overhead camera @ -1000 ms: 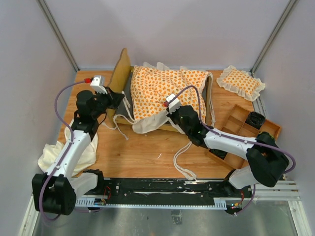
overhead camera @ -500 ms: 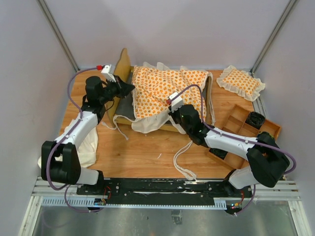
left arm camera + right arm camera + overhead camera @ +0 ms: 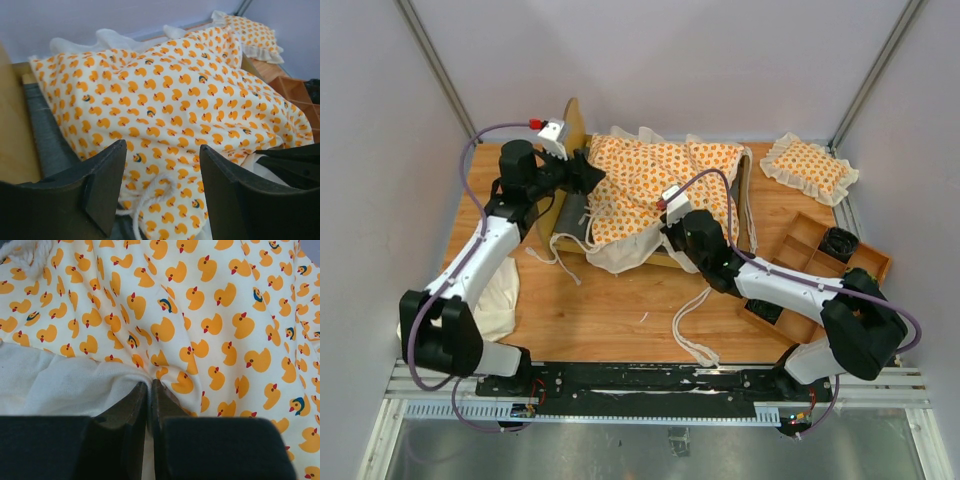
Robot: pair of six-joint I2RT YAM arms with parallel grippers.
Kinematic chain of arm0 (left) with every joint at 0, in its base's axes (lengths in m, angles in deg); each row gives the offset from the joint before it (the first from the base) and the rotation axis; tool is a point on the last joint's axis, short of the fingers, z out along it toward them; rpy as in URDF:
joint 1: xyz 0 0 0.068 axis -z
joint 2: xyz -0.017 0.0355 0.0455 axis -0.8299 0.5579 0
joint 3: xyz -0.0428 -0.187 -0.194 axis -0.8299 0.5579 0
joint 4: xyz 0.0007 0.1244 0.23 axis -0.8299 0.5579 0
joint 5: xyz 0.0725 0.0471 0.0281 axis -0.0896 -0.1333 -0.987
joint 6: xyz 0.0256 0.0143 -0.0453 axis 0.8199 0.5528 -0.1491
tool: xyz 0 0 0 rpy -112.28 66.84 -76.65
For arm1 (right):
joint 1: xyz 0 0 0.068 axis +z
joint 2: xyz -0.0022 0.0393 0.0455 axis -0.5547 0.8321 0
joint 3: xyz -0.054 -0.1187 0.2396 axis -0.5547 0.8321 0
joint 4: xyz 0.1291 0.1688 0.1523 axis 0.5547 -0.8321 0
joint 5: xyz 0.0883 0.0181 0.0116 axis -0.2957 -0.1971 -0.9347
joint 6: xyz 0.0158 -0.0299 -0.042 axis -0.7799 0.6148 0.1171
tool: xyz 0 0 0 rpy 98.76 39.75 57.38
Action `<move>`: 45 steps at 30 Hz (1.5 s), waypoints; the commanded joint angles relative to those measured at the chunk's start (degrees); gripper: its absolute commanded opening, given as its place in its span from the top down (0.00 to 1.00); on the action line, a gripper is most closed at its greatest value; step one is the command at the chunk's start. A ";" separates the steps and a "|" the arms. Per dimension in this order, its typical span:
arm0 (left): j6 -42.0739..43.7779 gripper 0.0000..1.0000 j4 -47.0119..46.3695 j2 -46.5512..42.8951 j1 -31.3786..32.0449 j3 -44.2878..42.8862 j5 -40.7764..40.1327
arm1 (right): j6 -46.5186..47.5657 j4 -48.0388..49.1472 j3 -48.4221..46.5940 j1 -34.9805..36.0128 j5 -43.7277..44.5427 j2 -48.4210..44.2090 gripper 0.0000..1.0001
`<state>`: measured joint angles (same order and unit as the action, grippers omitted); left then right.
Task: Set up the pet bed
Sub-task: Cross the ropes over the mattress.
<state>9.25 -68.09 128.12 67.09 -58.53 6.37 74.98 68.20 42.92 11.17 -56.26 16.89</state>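
The pet bed's light-wood frame [image 3: 568, 128] stands at the back left, its grey base [image 3: 574, 218] partly bare. The duck-patterned cushion [image 3: 660, 180] lies crumpled over the frame. My left gripper [image 3: 586, 178] hovers open at the cushion's left edge by the headboard. In the left wrist view the open left gripper [image 3: 161, 150] straddles the cushion [image 3: 170, 90] and a looped white tie string [image 3: 150, 192] without touching either. My right gripper [image 3: 666, 226] is at the cushion's near edge. In the right wrist view the right gripper [image 3: 149, 383] is shut on the cushion [image 3: 200, 315] where the print meets the cream ruffle [image 3: 65, 385].
A small ruffled pillow [image 3: 810, 166] lies at the back right. A wooden divided tray [image 3: 820, 262] sits at the right, under my right arm. A plain cream cloth [image 3: 492, 298] is heaped at the left edge. Loose tie strings [image 3: 694, 322] trail over the table's front.
My left gripper moved back and to the right, from the frame's near-left side to the cushion's left edge, and opened. The right gripper kept its hold on the cushion.
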 commanded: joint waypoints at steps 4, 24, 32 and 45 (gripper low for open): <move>15.44 0.38 18.08 -14.51 -0.04 5.64 -11.55 | -1.66 -1.48 -2.49 -2.38 0.62 0.64 0.91; 60.34 0.38 42.86 -7.84 0.07 4.52 3.67 | -2.55 -2.76 -4.33 -4.67 -3.47 1.85 0.91; 67.52 0.36 43.47 -4.68 0.57 5.38 1.63 | -2.76 -2.65 -4.39 -4.80 -3.77 1.92 0.91; 71.15 0.54 40.60 -3.14 1.69 4.90 0.52 | -2.86 -2.06 -3.56 -5.12 -4.10 1.94 0.91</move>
<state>78.80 -25.82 126.39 68.56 -52.39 5.38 72.60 65.70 40.27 7.15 -60.35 18.84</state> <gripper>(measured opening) 0.523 0.093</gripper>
